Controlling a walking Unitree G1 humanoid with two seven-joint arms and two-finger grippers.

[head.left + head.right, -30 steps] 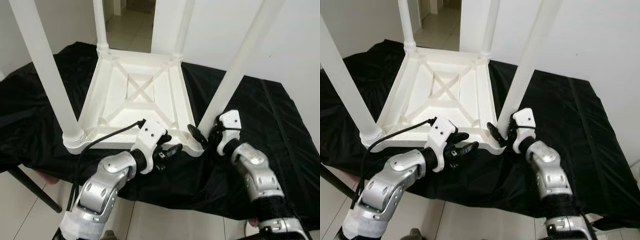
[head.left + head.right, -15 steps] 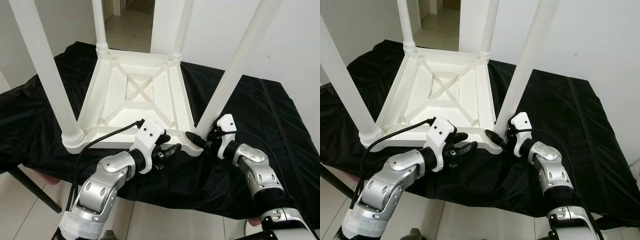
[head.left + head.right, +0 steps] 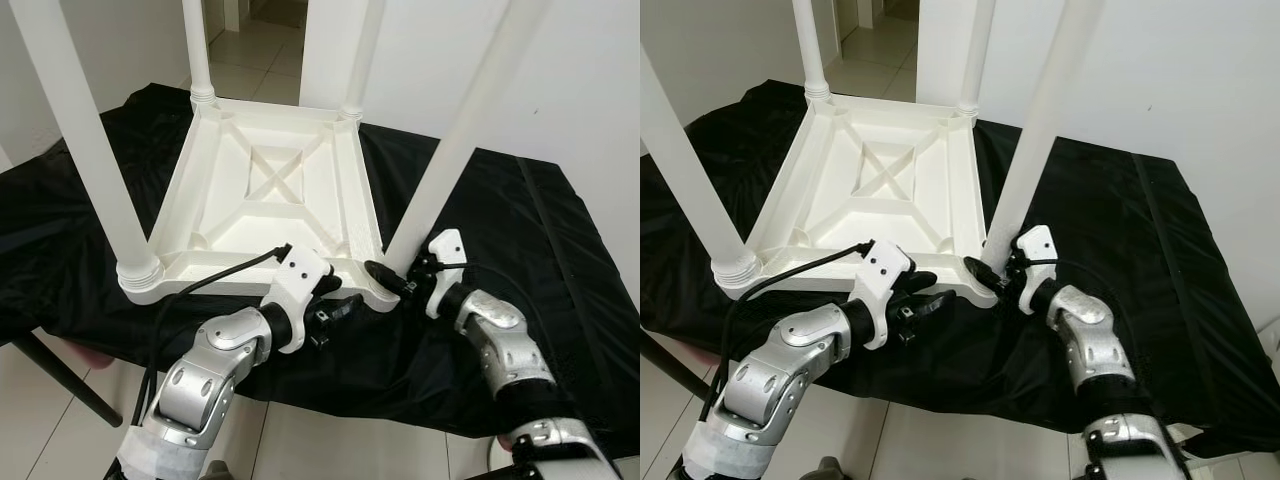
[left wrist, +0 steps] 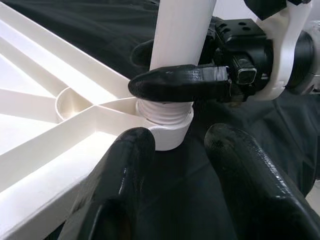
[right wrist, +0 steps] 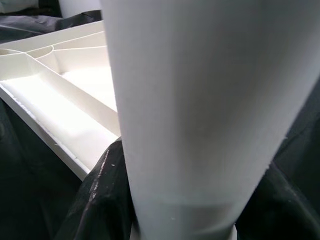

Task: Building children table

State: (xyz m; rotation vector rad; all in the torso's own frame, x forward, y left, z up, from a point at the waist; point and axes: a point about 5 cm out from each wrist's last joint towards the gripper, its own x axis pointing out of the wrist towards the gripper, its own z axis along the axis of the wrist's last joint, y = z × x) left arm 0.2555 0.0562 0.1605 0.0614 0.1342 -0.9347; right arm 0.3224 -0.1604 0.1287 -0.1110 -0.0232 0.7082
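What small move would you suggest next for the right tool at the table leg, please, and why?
Probably keep turning the white plastic table leg into its corner socket. The right tool is clamped around the leg's base, the left wrist view shows screw threads exposed above the socket, and the left tool is open and empty near the upturned white plastic tabletop.

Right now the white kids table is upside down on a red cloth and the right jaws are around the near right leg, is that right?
Not quite: the cloth is black, not red, as the left eye view shows. The rest holds: the white table lies upside down on it, and the right gripper has its jaws around the near right leg.
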